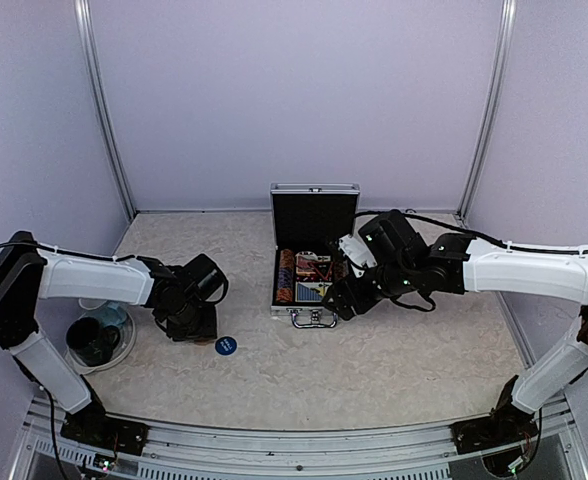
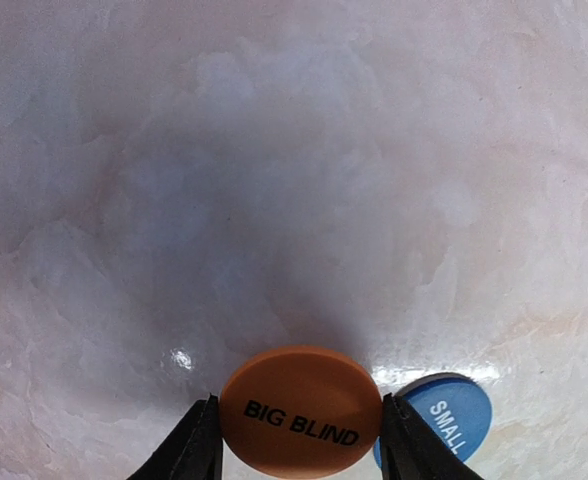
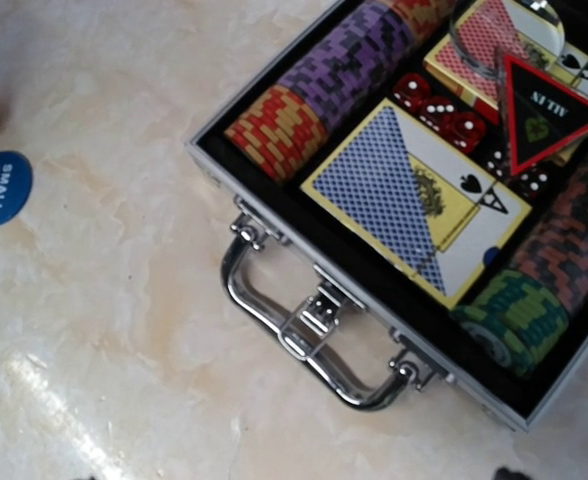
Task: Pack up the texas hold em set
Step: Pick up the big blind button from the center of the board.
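The silver case (image 1: 277, 300) lies open with its lid (image 1: 314, 215) upright. Inside are chip rows (image 3: 344, 70), a blue deck (image 3: 404, 190), a red deck (image 3: 474, 60), red dice (image 3: 439, 110) and the dark triangle marker (image 3: 544, 105). My left gripper (image 2: 299, 408) is shut on the orange BIG BLIND button (image 2: 302, 425), held edge to edge just above the table. The blue SMALL BLIND button (image 2: 454, 415) lies flat beside it. My right gripper (image 1: 346, 300) hovers open over the case's front edge and handle (image 3: 294, 330), holding nothing.
Dark cups (image 1: 96, 340) stand on a clear plate (image 1: 126, 348) at the left, close behind my left arm. The blue button (image 1: 225, 346) lies between the left gripper and the case. Walls enclose the table on three sides.
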`<move>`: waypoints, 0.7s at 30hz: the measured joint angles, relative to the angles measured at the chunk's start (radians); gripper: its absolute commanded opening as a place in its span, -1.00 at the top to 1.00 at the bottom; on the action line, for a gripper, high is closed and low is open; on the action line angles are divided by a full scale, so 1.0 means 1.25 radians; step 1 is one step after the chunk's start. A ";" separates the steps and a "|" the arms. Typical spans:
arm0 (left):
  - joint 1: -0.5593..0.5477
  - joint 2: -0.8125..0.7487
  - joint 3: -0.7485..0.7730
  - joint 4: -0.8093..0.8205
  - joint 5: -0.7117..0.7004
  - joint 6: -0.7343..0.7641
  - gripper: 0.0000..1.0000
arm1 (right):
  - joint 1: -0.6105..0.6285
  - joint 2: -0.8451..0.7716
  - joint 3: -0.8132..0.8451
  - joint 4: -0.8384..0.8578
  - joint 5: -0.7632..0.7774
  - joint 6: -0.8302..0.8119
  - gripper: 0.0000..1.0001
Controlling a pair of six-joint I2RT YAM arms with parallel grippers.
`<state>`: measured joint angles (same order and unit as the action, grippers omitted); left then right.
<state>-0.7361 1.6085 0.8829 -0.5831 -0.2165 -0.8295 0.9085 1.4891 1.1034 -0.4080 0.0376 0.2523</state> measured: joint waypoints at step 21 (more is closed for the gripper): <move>-0.080 0.138 0.319 -0.024 0.007 0.013 -0.01 | -0.034 -0.066 -0.064 -0.013 0.056 0.016 -0.72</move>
<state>-0.8356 1.7805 1.2816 -0.6136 -0.2073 -0.8131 0.8665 1.4063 1.0229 -0.4236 0.1070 0.2726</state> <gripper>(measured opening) 0.506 0.861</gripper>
